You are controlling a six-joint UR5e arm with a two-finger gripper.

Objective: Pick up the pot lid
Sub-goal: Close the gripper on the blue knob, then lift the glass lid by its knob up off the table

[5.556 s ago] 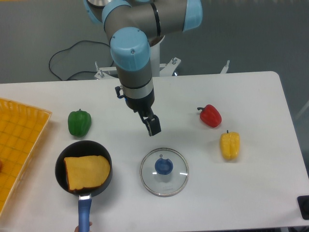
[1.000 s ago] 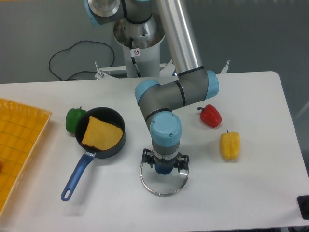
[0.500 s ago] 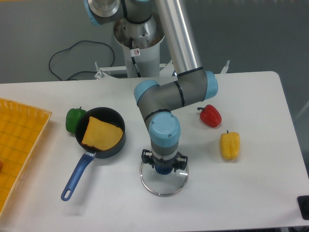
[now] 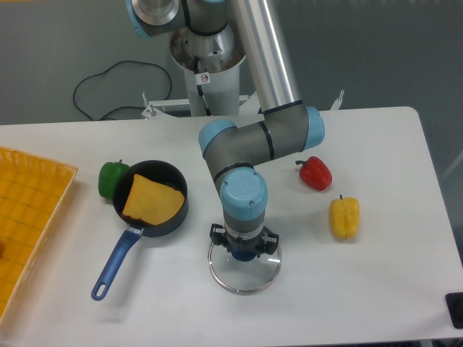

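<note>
There is one green pepper (image 4: 111, 179), one red pepper (image 4: 316, 173) and one yellow pepper (image 4: 344, 218), three in all, plus one pot lid (image 4: 246, 279), one pan (image 4: 169, 176), one flat orange-brown piece (image 4: 152, 202), one orange crate (image 4: 32, 206) and one black object (image 4: 455, 309).

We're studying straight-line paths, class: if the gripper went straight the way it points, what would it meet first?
Pointing down, the gripper would probably meet the glass pot lid first, its fingers seemingly on either side of the blue knob; any gap below them is unclear.

A lab: robot arm (image 4: 237, 191), white tabletop (image 4: 383, 282)
</note>
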